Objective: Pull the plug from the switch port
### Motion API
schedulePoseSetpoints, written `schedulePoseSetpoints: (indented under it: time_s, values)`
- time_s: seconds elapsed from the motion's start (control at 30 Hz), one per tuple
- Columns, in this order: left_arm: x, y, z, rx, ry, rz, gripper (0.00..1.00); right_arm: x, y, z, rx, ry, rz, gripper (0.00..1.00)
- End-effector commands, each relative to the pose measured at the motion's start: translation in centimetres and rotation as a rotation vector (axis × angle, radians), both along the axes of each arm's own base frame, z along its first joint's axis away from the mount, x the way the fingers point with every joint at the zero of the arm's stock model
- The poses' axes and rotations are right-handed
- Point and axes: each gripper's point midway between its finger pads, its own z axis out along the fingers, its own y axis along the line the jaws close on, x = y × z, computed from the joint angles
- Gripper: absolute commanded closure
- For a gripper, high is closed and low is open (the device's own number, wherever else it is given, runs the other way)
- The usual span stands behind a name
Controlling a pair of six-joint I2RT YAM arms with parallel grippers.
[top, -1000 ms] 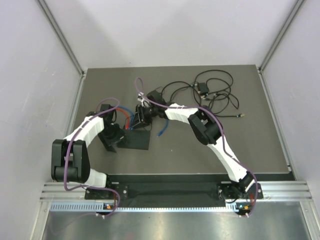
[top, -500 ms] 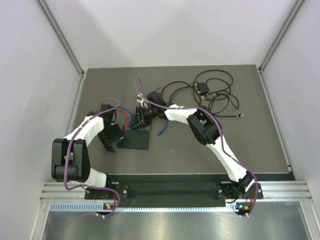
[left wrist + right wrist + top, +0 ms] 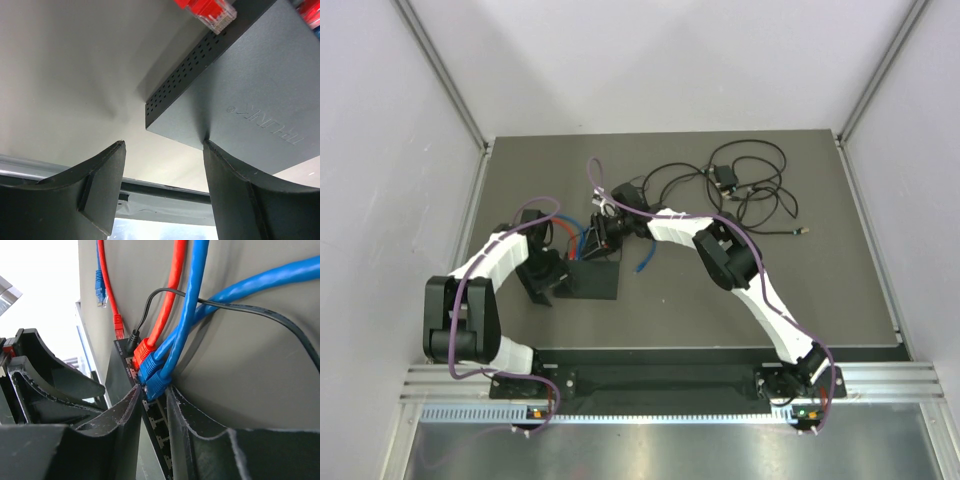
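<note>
Right, the dark grey desk (image 3: 820, 300) carries a flat matte-black rectangular switch box (image 3: 595, 280), lying left of centre in the overhead view with both arms bent in over it.

The left end effector (image 3: 164, 145) stands wide open at the near left corner of that box. One finger (image 3: 240, 190) lies against the box's top face and the other (image 3: 100, 185) hangs off its side, so nothing is clamped. I would press down there, so the box stays flat when the pull comes.

The right end effector (image 3: 154, 392) is at the far edge, lower centre in its own camera. Its jaws stand narrow about a blue moulded network plug (image 3: 159, 381), the lowest of three seated side by side. I cannot tell whether the pads bear on it yet.

A second blue plug (image 3: 147, 371) and a red plug (image 3: 145, 347) sit just above it, touching. I would keep the tips low, on the one boot only.

The switch port (image 3: 143, 384) is on the box's edge face and is filled by that plug, so it is mostly hidden. My judgement is that the latch tab must be squeezed first. Then I would draw straight out along the cable's line, not upward, or the neighbouring cables will drag.
</note>
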Motion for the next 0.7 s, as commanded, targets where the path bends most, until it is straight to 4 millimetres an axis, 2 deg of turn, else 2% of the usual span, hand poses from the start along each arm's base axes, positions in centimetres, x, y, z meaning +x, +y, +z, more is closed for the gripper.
schedulePoseSetpoints:
  time_s: [0.0, 0.07, 0.13, 0.23, 0.37, 0.4, 0.47, 0.5, 0.53, 0.6, 0.63, 0.67]
  values:
    - [0.1, 0.2, -0.3, 0.004, -0.005, -0.003, 0.32, -1.1, 0.0, -4.5, -0.134, -0.021, -0.022, 0.73]
    - [0.1, 0.2, -0.3, 0.004, -0.005, -0.002, 0.32, -1.1, -0.2, -5.0, -0.159, -0.027, -0.029, 0.75]
    - [-0.1, 0.3, -0.3, 0.010, -0.001, 0.002, 0.32, -0.8, -0.6, -5.5, -0.190, -0.039, -0.046, 0.82]
    - [-0.3, 0.5, -0.6, 0.019, 0.013, 0.011, 0.32, -0.5, -0.7, -5.9, -0.223, -0.074, -0.068, 1.00]
    - [-1.2, 0.5, -1.5, 0.024, 0.063, 0.028, 0.32, 0.2, -0.5, -5.9, -0.245, -0.171, -0.100, 1.00]
    - [-1.5, 0.6, -1.8, 0.029, 0.088, 0.031, 0.32, 0.5, -0.1, -4.6, -0.224, -0.208, -0.123, 1.00]
    - [-2.2, 0.7, -2.3, 0.041, 0.125, 0.035, 0.32, 0.9, 0.0, -4.3, -0.186, -0.243, -0.161, 1.00]
    - [-2.5, 0.8, -2.5, 0.044, 0.137, 0.037, 0.32, 1.4, 0.2, -2.8, -0.148, -0.260, -0.180, 1.00]
    - [-2.7, 0.9, -2.5, 0.049, 0.143, 0.041, 0.32, 1.3, 0.0, -2.8, -0.137, -0.250, -0.190, 1.00]
    - [-3.1, 1.1, -2.6, 0.061, 0.153, 0.043, 0.32, 2.3, 0.6, -0.4, -0.054, -0.253, -0.233, 1.00]
    - [-3.3, 1.2, -2.6, 0.063, 0.156, 0.044, 0.32, 2.5, 0.6, -0.2, -0.043, -0.243, -0.248, 1.00]
    - [-3.5, 1.2, -2.7, 0.063, 0.165, 0.045, 0.31, 3.1, 0.9, 0.9, 0.000, -0.222, -0.282, 1.00]
